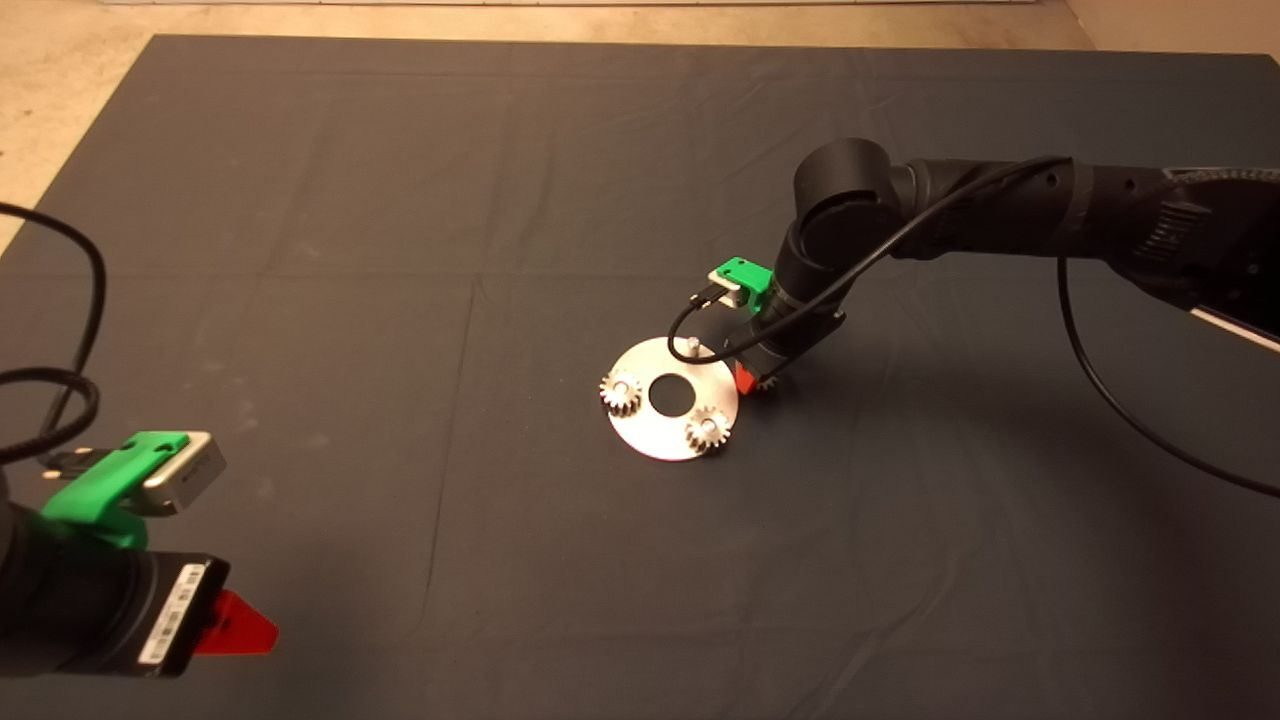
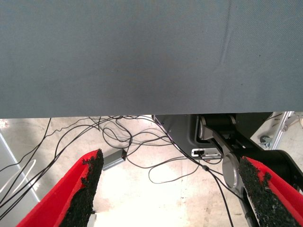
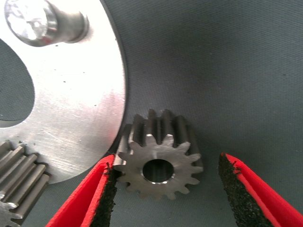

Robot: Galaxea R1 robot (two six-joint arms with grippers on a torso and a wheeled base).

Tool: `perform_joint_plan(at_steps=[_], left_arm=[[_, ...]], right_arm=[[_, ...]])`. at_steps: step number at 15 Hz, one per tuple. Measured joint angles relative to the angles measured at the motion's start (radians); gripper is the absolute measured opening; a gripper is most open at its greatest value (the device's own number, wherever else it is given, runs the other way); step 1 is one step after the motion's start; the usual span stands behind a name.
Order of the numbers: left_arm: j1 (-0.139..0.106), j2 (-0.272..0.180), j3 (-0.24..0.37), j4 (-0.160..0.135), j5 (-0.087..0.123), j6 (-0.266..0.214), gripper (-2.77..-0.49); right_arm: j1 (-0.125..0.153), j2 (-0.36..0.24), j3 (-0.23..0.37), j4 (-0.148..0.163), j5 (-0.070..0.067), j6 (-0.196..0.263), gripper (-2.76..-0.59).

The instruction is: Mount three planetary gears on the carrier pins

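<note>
The right hand (image 3: 163,189), open, straddles the last loose gear (image 3: 158,153) beside the disc (image 3: 78,104); small, hard, probably slippery steel, best pinched across its teeth. The left hand (image 1: 235,630) waits open.

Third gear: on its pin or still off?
Off. The third gear lies flat on the mat beside the disc, between the right gripper's open jaws; one pin stands bare.

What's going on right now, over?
Right gripper fingers open around third small silver spur gear on mat beside shiny metal disc. One pin bare. Left gripper parked.
</note>
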Motion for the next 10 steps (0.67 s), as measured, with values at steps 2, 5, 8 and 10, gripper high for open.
perform_joint_plan(at_steps=[2,5,8,10], left_arm=[[0.000,0.000,0.000,0.000,0.000,0.000,-1.22],[0.000,0.000,0.000,-0.003,0.000,0.000,-1.22],[0.000,0.000,0.000,-0.004,0.000,0.000,-1.22],[0.000,0.000,0.000,-0.004,0.000,0.002,-1.22]], right_arm=[[0.000,0.001,0.000,0.000,0.001,0.000,-1.90],[0.000,0.001,0.000,0.000,0.003,0.000,-1.98],[0.000,0.001,0.000,0.000,0.003,0.000,-2.13],[0.000,0.001,0.000,0.000,0.004,0.000,-2.15]])
